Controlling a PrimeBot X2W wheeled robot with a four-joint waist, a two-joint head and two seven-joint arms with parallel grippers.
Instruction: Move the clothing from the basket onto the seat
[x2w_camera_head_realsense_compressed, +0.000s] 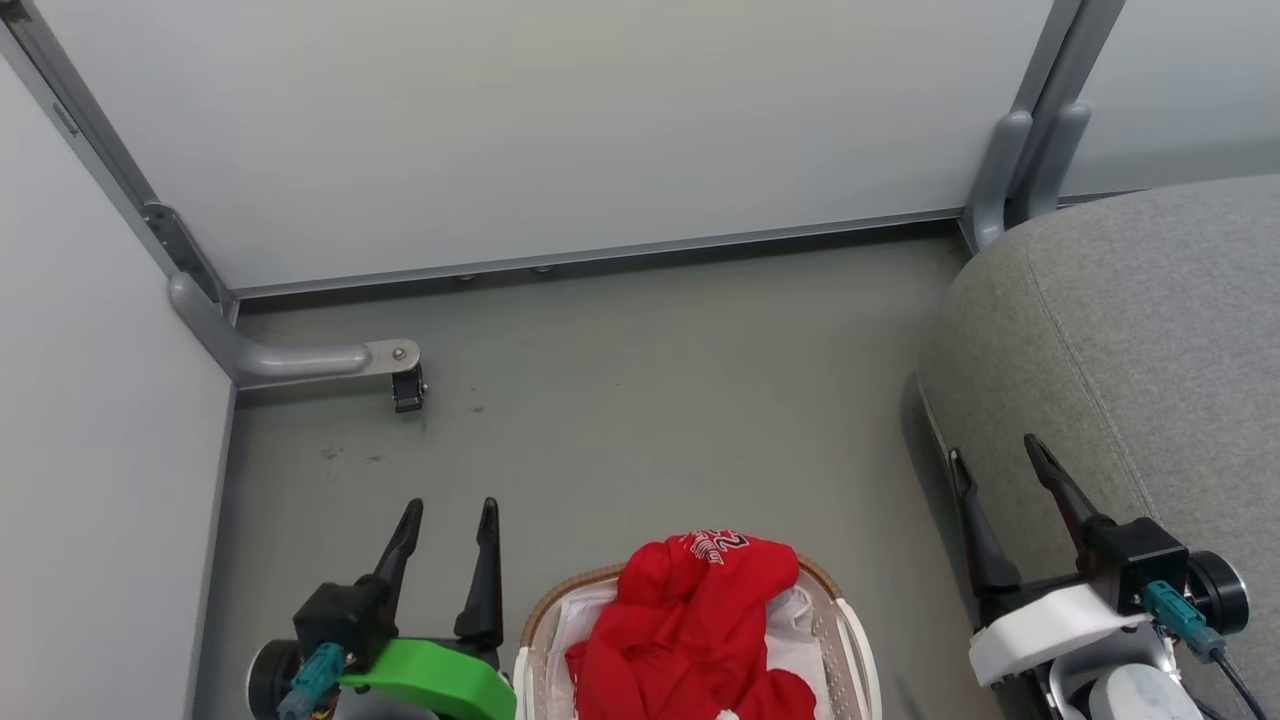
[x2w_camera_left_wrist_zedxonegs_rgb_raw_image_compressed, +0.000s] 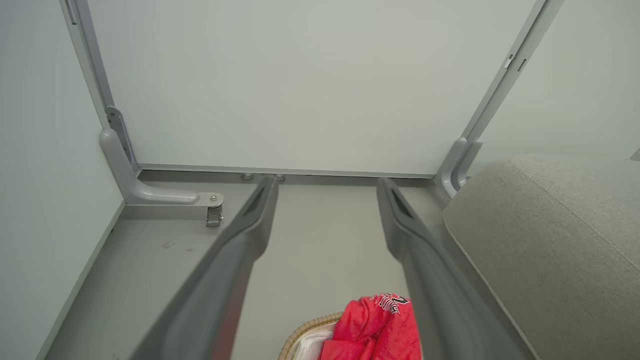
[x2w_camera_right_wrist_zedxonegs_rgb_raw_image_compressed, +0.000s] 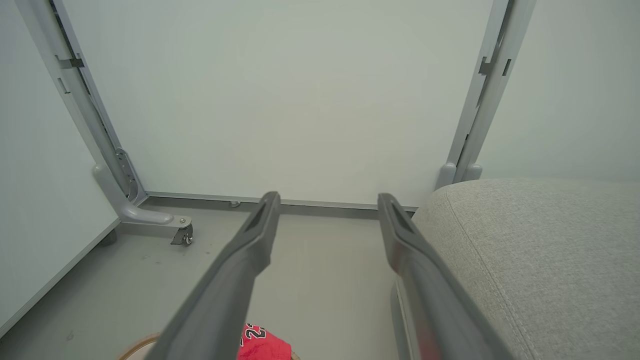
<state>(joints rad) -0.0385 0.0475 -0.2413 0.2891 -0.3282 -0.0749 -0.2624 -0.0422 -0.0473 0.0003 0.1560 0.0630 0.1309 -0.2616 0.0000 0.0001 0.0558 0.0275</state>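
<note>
At the far left a pale partition panel (x2w_camera_head_realsense_compressed: 90, 400) meets the back panel (x2w_camera_head_realsense_compressed: 550, 130) at a grey metal foot (x2w_camera_head_realsense_compressed: 300, 357). The foot ends in a small black caster (x2w_camera_head_realsense_compressed: 407, 388) on the grey floor (x2w_camera_head_realsense_compressed: 650, 400).

The left gripper (x2w_camera_head_realsense_compressed: 452, 505) sits at the lower left over bare floor, just left of the basket (x2w_camera_head_realsense_compressed: 575, 583). Its two dark fingers are spread apart with nothing between them. The left wrist view shows the same wide gap, with floor behind it.

The basket stands on the floor at the bottom middle, cut off by the lower edge. It has a brown woven rim, and the white cloth liner (x2w_camera_head_realsense_compressed: 805, 612) shows along its sides. The clothing (x2w_camera_head_realsense_compressed: 690, 620) lies bunched inside the basket and heaps up above the rim, with its white printed logo (x2w_camera_head_realsense_compressed: 715, 545) at the far end. Neither gripper touches it.

The right gripper (x2w_camera_head_realsense_compressed: 992, 448) is at the lower right, jaws spread and empty. Its fingers stand in front of the rounded left edge of the seat (x2w_camera_head_realsense_compressed: 1150, 330). The seat takes up the right side. It is grey fabric with a stitched seam and stands apart from the basket.
</note>
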